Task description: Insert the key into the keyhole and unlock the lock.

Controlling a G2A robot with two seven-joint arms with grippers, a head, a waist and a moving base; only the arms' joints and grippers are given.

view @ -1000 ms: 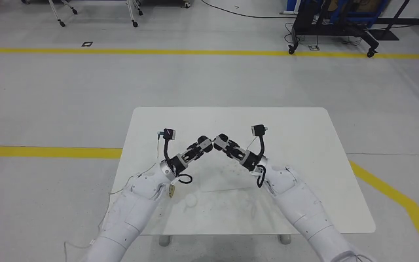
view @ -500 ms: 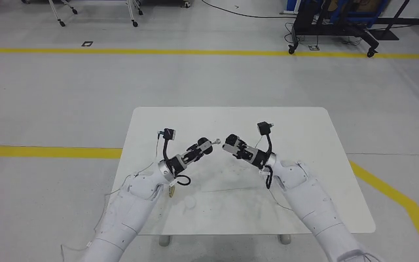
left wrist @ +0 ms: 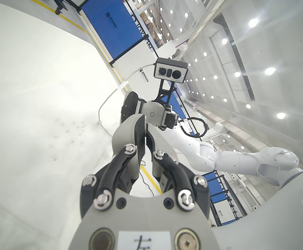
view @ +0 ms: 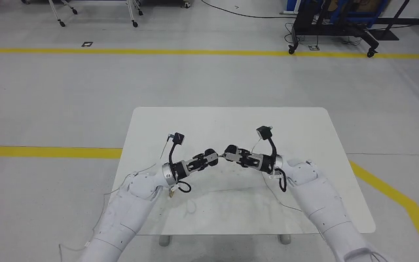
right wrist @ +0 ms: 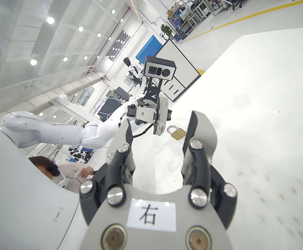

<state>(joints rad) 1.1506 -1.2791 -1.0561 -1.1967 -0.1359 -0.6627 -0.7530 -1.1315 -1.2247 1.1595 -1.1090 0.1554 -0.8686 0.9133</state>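
Table, white, lies under both arms, which meet tip to tip above its middle. Right gripper has its fingers spread wide apart. Left gripper has its fingers pressed together. Padlock, brass, sits on the table below the left wrist, well back from the fingertips.

A white table stands on a pale grey floor crossed by yellow lines; a black cart sits behind, blue panels and round ceiling lights beyond.
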